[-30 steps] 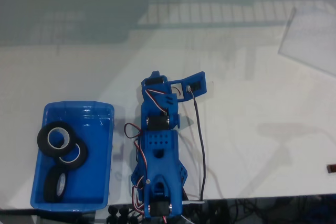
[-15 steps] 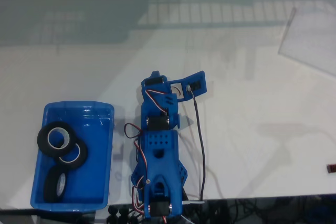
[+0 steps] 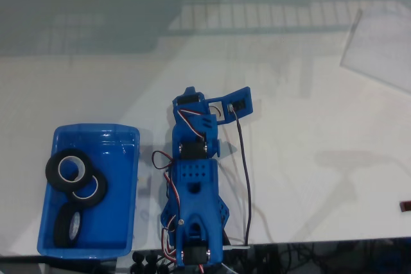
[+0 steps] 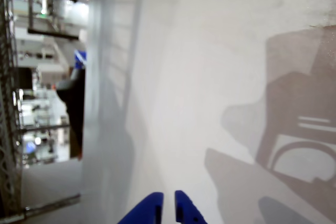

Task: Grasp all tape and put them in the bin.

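**All three rolls in the tub, arm folded at rest**

A pale white table (image 3: 302,94) takes up most of the fixed view, with a grey shaded band across the top of the frame and a thin clear sheet (image 3: 379,49) at the upper right. At the lower left stands the bin (image 3: 122,139), and all three rolls of the tape (image 3: 66,167) lie inside it: one flat near the bin's left wall, a second overlapping it just below, a third propped on edge toward the bottom. The blue arm (image 3: 196,190) is folded at bottom centre, just right of the bin and apart from it.

In the wrist view the gripper (image 4: 168,208) enters from the bottom edge, its fingertips (image 4: 149,211) nearly together with a thin slit between, holding nothing.

The job looks done. The likely risk from here is the arm swinging left on its next move and knocking the bin, or the black cable (image 3: 244,171) snagging.

The wrist view adds bare table ahead and a blurred room at the left of the frame; the fixed view supplies the bin's contents.
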Available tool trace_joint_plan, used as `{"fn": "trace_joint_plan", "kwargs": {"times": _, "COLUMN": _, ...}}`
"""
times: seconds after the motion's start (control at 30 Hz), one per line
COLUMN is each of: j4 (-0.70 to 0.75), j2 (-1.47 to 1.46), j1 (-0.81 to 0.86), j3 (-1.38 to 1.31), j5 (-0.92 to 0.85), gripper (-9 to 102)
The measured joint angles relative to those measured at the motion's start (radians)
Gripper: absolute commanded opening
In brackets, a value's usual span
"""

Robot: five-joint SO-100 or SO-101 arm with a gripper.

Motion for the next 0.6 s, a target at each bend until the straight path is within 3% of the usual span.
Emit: {"fn": "trace_joint_plan", "kwargs": {"times": 0.6, "j4": 0.0, "j2": 0.0, "j1": 0.0, "j3": 0.0, "j5": -0.011, "gripper": 0}}
